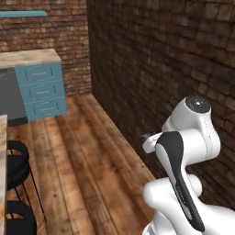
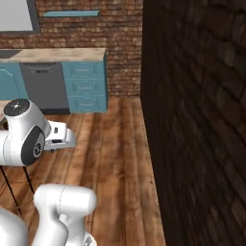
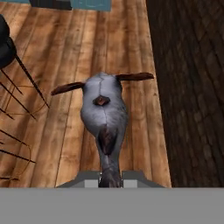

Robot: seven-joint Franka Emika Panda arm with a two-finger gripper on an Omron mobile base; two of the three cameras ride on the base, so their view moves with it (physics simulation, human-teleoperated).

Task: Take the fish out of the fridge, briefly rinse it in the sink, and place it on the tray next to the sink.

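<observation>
In the hand view the fish (image 3: 104, 114) fills the middle: a grey body seen from behind, with two thin dark fins spread left and right. Its tail end runs down into my gripper (image 3: 110, 178), which is shut on it. The fish hangs above the wooden floor, close to the dark brick wall. In the right base view the white hand (image 2: 58, 135) points right, well above the floor. The fridge and the tray are out of view.
A dark brick wall (image 1: 165, 59) runs along the right. Blue drawers (image 2: 87, 86) and a grey dishwasher (image 2: 42, 85) stand under a pale counter (image 2: 62, 54) at the back. Black wire stools (image 1: 13, 165) stand at the left. Wooden floor (image 1: 87, 156) lies open between them.
</observation>
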